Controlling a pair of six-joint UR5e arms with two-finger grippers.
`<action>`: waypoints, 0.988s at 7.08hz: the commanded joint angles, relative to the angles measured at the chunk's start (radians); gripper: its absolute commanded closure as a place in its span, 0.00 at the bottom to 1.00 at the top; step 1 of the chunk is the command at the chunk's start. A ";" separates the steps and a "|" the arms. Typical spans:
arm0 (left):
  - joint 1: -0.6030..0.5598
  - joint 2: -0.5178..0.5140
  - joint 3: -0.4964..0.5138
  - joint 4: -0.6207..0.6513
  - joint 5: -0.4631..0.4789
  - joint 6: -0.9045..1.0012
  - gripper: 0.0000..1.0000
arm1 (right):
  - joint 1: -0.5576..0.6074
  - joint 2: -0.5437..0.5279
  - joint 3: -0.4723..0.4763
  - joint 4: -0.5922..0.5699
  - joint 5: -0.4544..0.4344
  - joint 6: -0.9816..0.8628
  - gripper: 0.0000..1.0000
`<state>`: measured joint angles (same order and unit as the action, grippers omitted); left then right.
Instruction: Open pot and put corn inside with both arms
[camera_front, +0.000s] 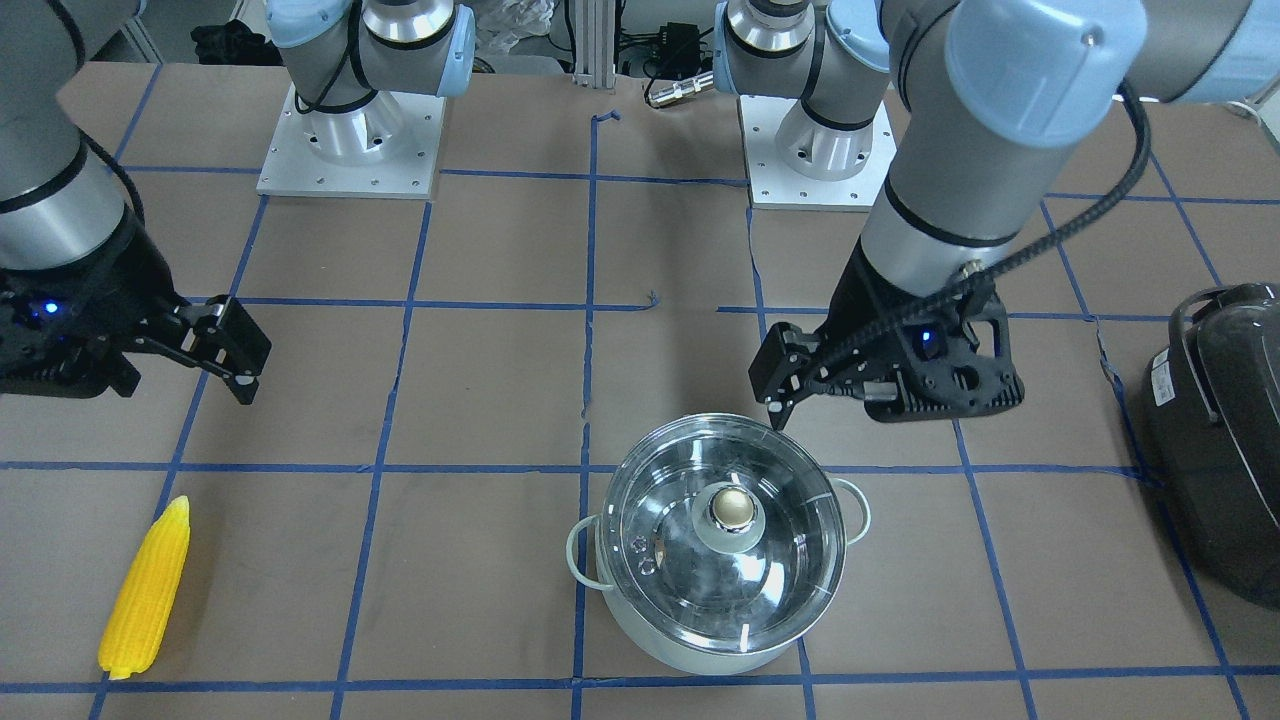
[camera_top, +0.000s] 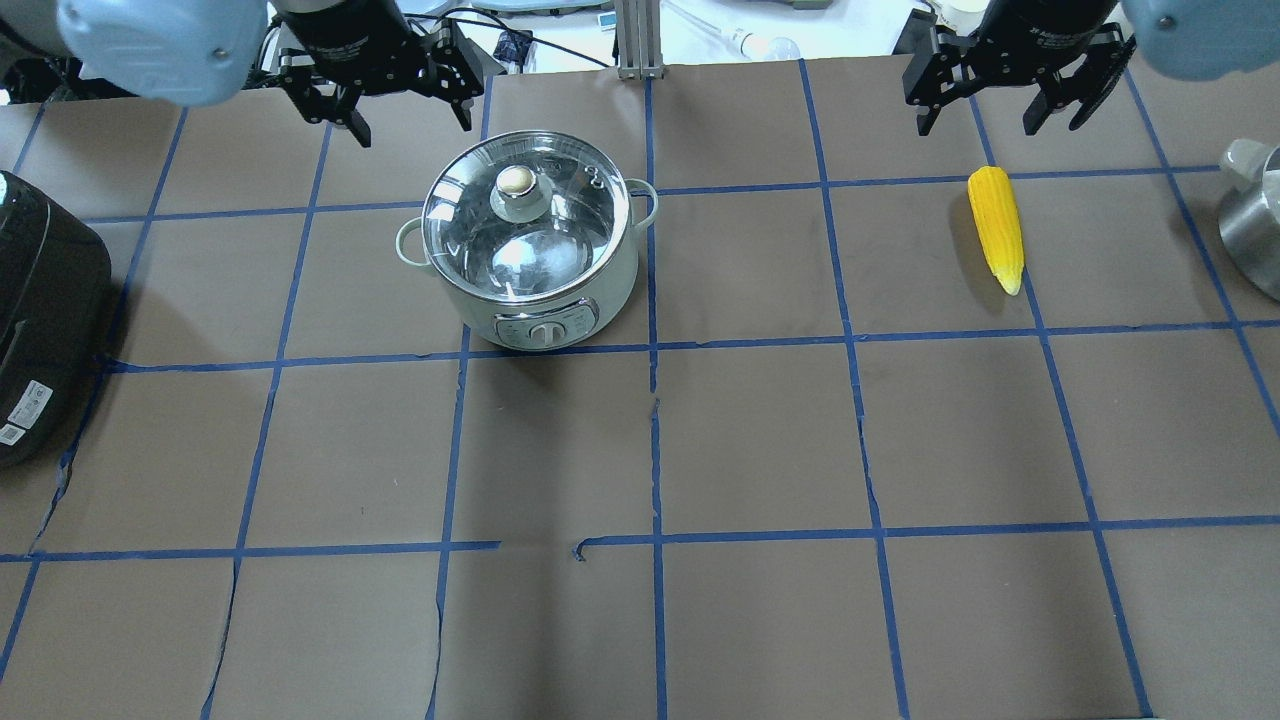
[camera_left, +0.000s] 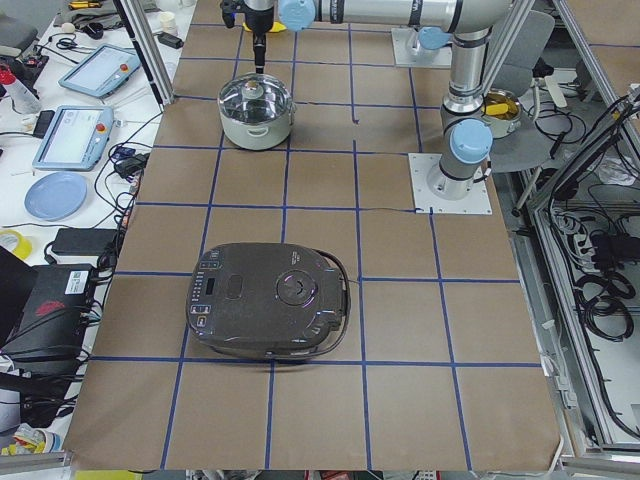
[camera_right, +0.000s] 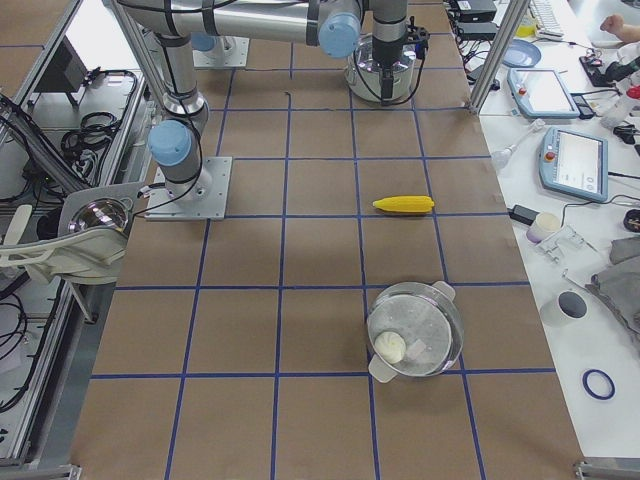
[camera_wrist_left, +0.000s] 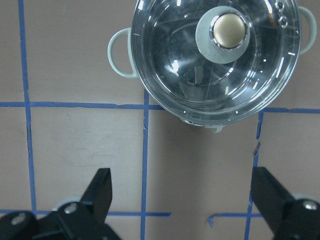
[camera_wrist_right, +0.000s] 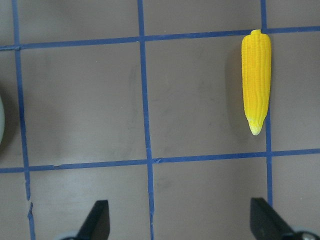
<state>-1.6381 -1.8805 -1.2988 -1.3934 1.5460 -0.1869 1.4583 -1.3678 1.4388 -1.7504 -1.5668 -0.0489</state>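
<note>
The steel pot (camera_top: 545, 305) stands with its glass lid (camera_top: 560, 235) on and the metal knob (camera_top: 515, 181) on top. My left gripper (camera_top: 405, 115) is open and empty, hovering high up, short of the pot's near rim, apart from it. In the left wrist view the lid (camera_wrist_left: 190, 75) lies ahead of the spread fingertips (camera_wrist_left: 100, 187). The yellow corn (camera_top: 997, 225) lies flat on the right side of the table. My right gripper (camera_top: 985, 115) is open and empty, high up, short of the corn's pointed end. The right wrist view shows the corn (camera_wrist_right: 256, 80) ahead and to the right.
A big black domed appliance (camera_top: 45, 310) sits at the table's left edge. A metal vessel (camera_top: 1250, 225) stands at the right edge. The two arm bases (camera_front: 350, 150) are bolted on the robot's side. Blue tape lines grid the brown table cover.
</note>
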 joint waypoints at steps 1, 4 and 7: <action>-0.037 -0.161 0.058 0.124 -0.004 -0.013 0.00 | -0.045 0.109 0.000 -0.094 0.004 -0.032 0.00; -0.074 -0.201 0.024 0.125 -0.001 -0.002 0.07 | -0.145 0.252 0.000 -0.224 0.045 -0.084 0.00; -0.074 -0.209 -0.011 0.134 -0.007 0.021 0.18 | -0.212 0.401 -0.001 -0.358 0.045 -0.089 0.00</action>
<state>-1.7114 -2.0865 -1.2999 -1.2606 1.5447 -0.1670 1.2761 -1.0237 1.4418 -2.0429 -1.5240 -0.1344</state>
